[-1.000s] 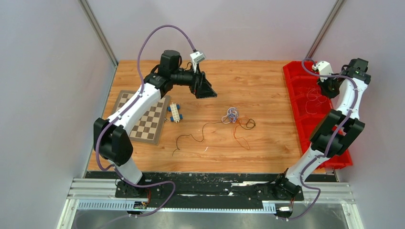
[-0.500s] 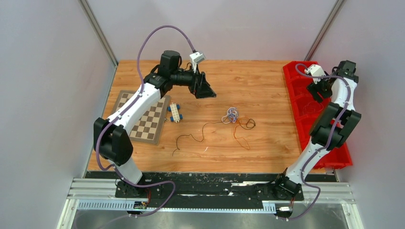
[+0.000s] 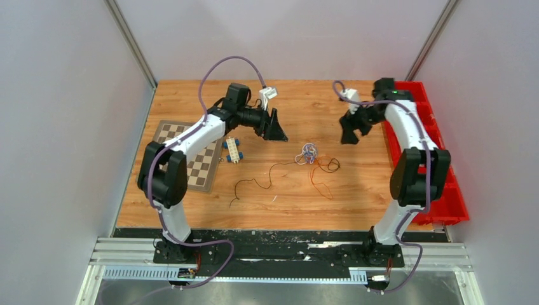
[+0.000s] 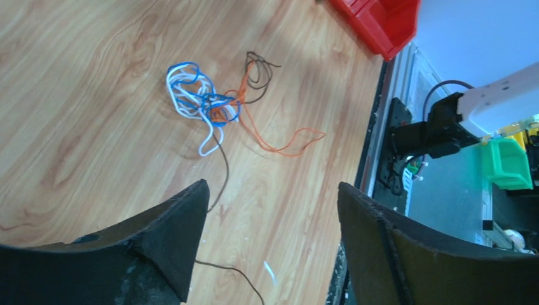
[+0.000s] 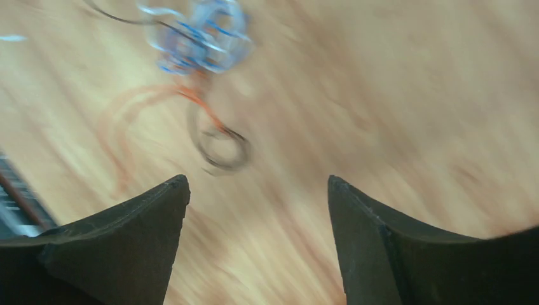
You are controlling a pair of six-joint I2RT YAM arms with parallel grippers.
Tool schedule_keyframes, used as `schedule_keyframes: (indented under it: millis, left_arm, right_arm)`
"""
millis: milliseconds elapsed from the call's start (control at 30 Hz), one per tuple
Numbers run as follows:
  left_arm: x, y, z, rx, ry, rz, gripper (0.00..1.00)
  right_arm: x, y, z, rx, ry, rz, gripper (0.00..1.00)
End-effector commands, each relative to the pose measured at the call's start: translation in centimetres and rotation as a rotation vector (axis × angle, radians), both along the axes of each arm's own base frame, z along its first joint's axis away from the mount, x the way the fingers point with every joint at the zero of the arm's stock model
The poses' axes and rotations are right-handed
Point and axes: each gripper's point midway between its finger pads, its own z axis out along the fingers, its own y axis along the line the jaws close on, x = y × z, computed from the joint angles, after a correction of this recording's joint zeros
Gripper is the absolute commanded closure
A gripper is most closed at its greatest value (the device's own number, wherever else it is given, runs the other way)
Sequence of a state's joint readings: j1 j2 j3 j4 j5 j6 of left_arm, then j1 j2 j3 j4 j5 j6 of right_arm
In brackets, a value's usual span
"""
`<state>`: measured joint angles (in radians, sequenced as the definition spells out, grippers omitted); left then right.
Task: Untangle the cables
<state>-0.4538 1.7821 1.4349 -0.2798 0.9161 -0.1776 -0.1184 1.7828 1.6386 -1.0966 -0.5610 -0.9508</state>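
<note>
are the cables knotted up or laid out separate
Knotted. In the left wrist view the cables bunch in one clump, blue-white, orange and dark strands crossing; only loose ends trail out.

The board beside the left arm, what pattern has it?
The board is chequered, brown and cream; the top view shows it best.

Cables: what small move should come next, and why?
Probably lower the right hand onto the knotted middle of the cables and pinch there: they lie tangled and untouched, with this hand and the left hand open and empty on either side.
</note>
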Motion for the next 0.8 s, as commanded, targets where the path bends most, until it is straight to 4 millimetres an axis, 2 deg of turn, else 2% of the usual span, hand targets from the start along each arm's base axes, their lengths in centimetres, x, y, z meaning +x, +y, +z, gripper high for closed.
schedule_keyframes:
  millis: [0, 67, 167, 300, 400, 500, 633, 767]
  left_arm:
    - [1.0, -1.8, -3.2, -0.009, 0.073, -0.019, 0.23]
    - [0.8, -2.6, -4.9, -0.003, 0.107, -0.049, 0.31]
    - [-0.1, -3.9, -6.8, 0.006, 0.122, -0.101, 0.38]
    - [-2.1, -5.3, -9.6, 0.042, 0.117, -0.177, 0.37]
    - [-2.5, -5.3, -11.8, 0.078, 0.111, -0.187, 0.35]
    - [-2.7, -5.1, -13.6, 0.112, 0.126, -0.187, 0.38]
    - [-3.2, -4.5, -14.6, 0.134, 0.137, -0.183, 0.51]
    - [-4.0, -4.0, -14.8, 0.14, 0.147, -0.188, 0.63]
  right_arm:
    - [-2.0, 8.7, -3.7, 0.218, 0.231, 0.008, 0.22]
    - [-2.3, 10.6, -5.1, 0.243, 0.282, 0.021, 0.23]
    - [-2.8, 12.0, -7.0, 0.261, 0.332, 0.01, 0.24]
    - [-3.1, 12.6, -9.0, 0.253, 0.365, -0.007, 0.25]
    - [-3.3, 13.3, -9.8, 0.261, 0.384, -0.01, 0.26]
    - [-3.1, 14.2, -10.1, 0.252, 0.37, -0.004, 0.28]
    - [-2.7, 14.6, -10.9, 0.22, 0.335, -0.02, 0.36]
    - [-2.6, 14.9, -11.9, 0.188, 0.321, -0.032, 0.5]
